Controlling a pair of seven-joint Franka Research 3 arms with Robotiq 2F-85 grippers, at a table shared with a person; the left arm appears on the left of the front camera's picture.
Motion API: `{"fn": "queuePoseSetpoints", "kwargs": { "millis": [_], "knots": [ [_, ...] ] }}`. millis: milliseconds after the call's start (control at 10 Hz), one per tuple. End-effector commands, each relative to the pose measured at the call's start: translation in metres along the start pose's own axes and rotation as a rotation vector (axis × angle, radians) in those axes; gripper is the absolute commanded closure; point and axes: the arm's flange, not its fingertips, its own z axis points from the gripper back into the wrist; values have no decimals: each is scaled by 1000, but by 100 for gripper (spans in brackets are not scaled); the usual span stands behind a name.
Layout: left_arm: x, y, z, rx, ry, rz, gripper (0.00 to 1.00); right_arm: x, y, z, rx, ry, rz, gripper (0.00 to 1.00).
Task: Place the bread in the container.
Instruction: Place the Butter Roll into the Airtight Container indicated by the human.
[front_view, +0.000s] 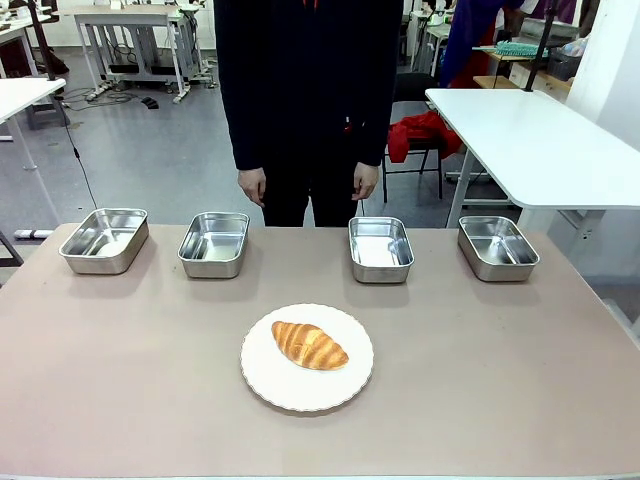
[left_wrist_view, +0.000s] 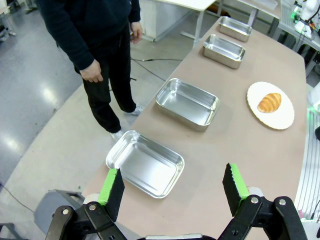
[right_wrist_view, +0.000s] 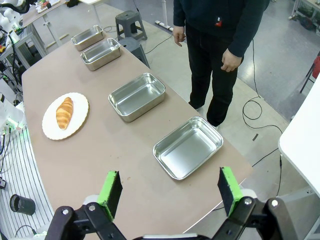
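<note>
**A:** Front view first. Where is the bread?

**B:** The bread (front_view: 309, 345) lies on a white plate (front_view: 300, 393) at the middle of the table (front_view: 120, 400), toward the robot's side. Four empty trays line the far edge, from the leftmost tray (front_view: 100, 262) to the rightmost tray (front_view: 500, 270), all well apart from the plate. A person (front_view: 305, 90) stands behind the two inner trays, with both hands (front_view: 252, 185) hanging down.

**A:** And the left wrist view?

**B:** The left gripper (left_wrist_view: 172, 168) is spread wide and holds nothing. It hangs over the table edge near the leftmost tray (left_wrist_view: 145, 162). The bread (left_wrist_view: 269, 102) sits on its plate (left_wrist_view: 277, 118), off to the side of the row. The two farthest trays are small here, but they seem empty.

**A:** The right wrist view?

**B:** The right gripper (right_wrist_view: 169, 172) is also wide apart and bare. It hangs near the rightmost tray (right_wrist_view: 187, 147). The bread (right_wrist_view: 63, 112) is well apart from it on the plate (right_wrist_view: 75, 126), and no tray touches the plate.
</note>
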Motion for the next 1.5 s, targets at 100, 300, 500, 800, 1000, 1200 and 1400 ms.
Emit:
{"fn": "queuePoseSetpoints", "kwargs": {
  "millis": [100, 300, 500, 800, 1000, 1200, 1400],
  "knots": [
    [1, 0, 1, 4, -2, -9, 0, 3, 1, 0, 1, -8, 6, 0],
    [1, 0, 1, 4, -2, -9, 0, 3, 1, 0, 1, -8, 6, 0],
    [1, 0, 1, 4, -2, -9, 0, 3, 1, 0, 1, -8, 6, 0],
    [1, 0, 1, 4, -2, -9, 0, 3, 1, 0, 1, -8, 6, 0],
    [1, 0, 1, 4, -2, -9, 0, 3, 1, 0, 1, -8, 6, 0],
    [1, 0, 1, 4, -2, -9, 0, 3, 1, 0, 1, -8, 6, 0],
    [1, 0, 1, 4, -2, -9, 0, 3, 1, 0, 1, -8, 6, 0]
  ]
}}
